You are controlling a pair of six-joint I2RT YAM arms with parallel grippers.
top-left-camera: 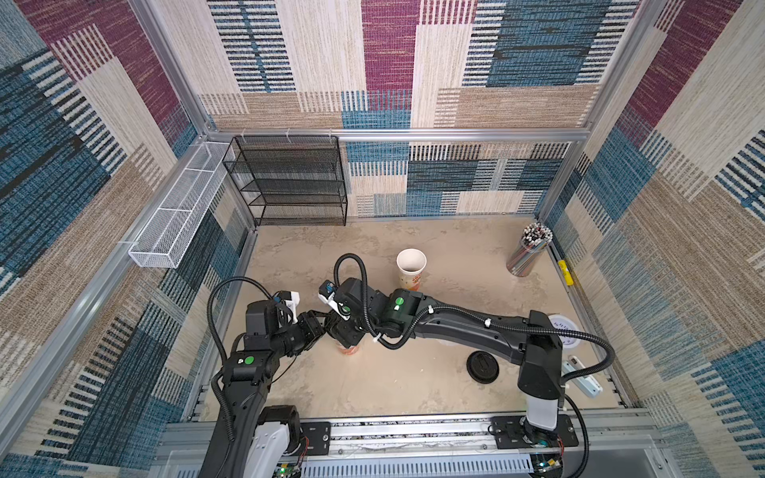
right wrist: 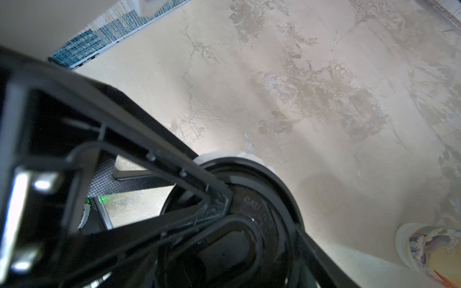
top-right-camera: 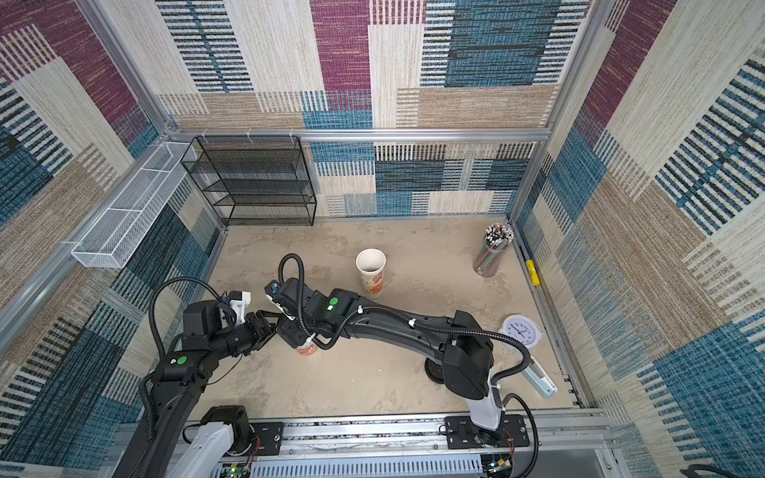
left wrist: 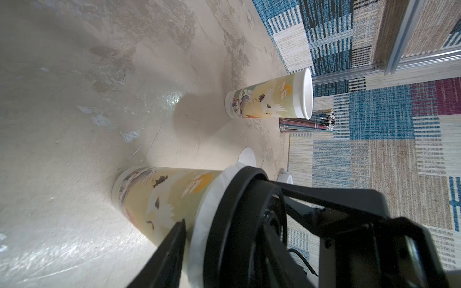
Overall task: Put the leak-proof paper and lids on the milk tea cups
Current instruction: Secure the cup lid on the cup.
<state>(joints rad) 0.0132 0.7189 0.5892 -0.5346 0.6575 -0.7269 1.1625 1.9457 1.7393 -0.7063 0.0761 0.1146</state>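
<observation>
The right hand (right wrist: 263,212), jaws wide, is resting on the black lid (left wrist: 223,214) covering leak-proof paper (left wrist: 203,224) on the near milk tea cup (left wrist: 162,199). The left hand (top-left-camera: 319,327) is sitting alongside; I cannot tell its opening.

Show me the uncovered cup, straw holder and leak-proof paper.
uncovered cup (top-left-camera: 410,260), in a top view, white inner wall
straw holder (top-left-camera: 529,251), in a top view, clear side
leak-proof paper (left wrist: 198,239), left wrist view, draped edge

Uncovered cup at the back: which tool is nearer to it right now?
Right, slightly. The right tool sits over the black lid on the front cup. The left tool is beside that cup, on its side away from the uncovered cup.
</observation>
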